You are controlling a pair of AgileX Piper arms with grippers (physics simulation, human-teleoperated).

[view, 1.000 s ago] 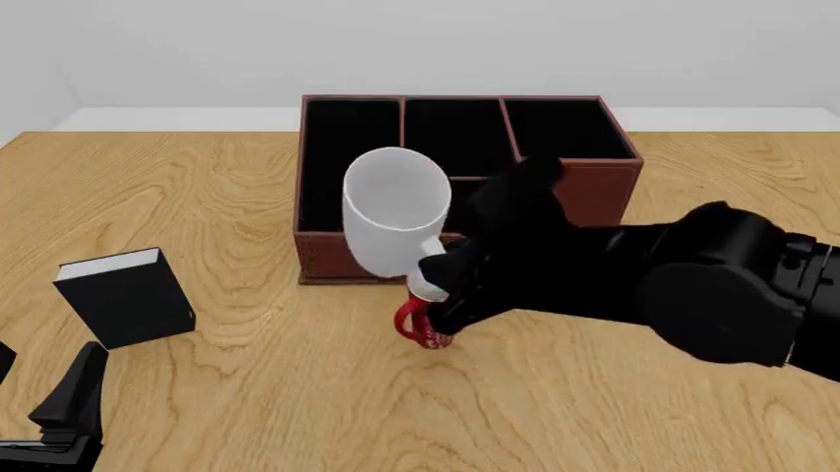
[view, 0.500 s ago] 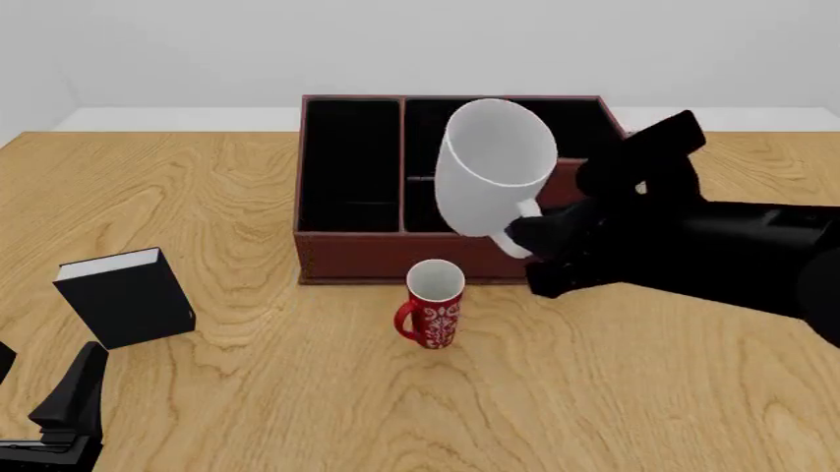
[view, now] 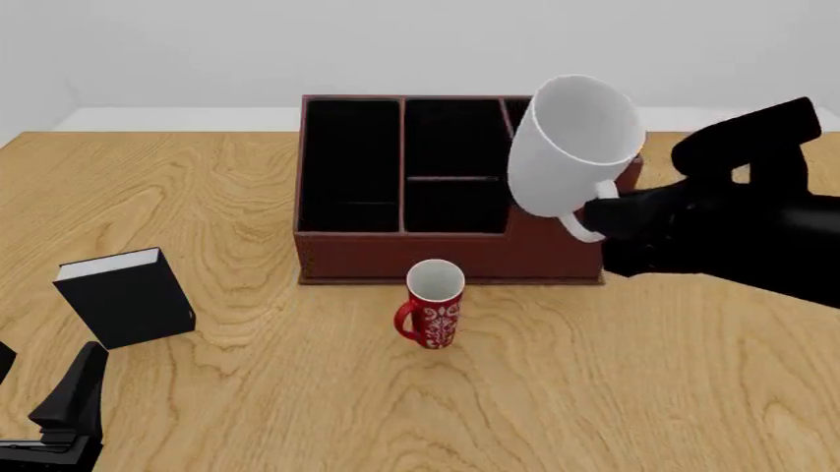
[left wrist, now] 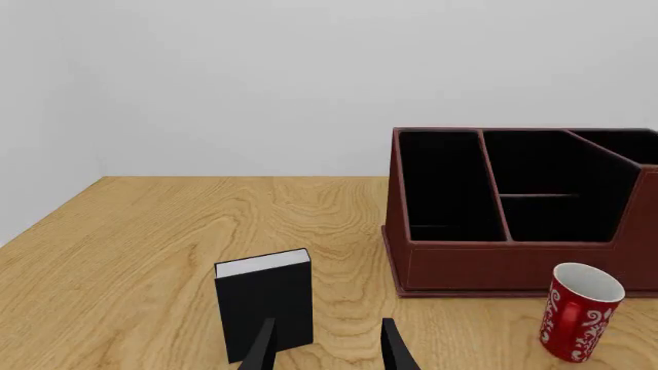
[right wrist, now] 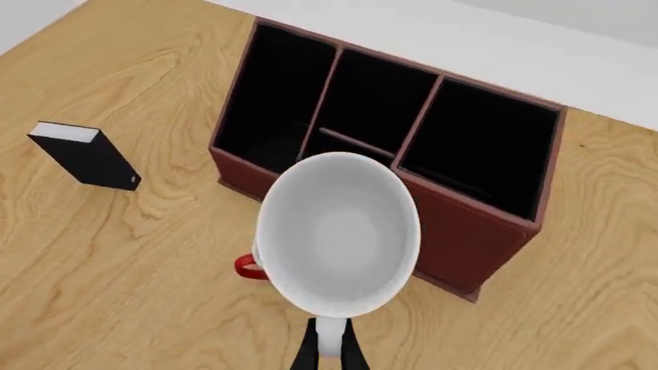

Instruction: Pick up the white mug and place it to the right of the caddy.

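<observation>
My right gripper is up in the air, fingers pinched tight together, arm reaching in from the right. My left gripper sits low, fingers parted.

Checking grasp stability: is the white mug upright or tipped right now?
Tipped. The white mug hangs by its handle from the right hand, mouth tilted toward the front camera, above the caddy.

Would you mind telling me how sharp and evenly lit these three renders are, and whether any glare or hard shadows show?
Front view: sharp, flat even light, the white mug only softly shaded, no glare. Left wrist view: crisp, the caddy compartments nearly pure black. Right wrist view: sharp, faint soft shadow beside the black book.
</observation>
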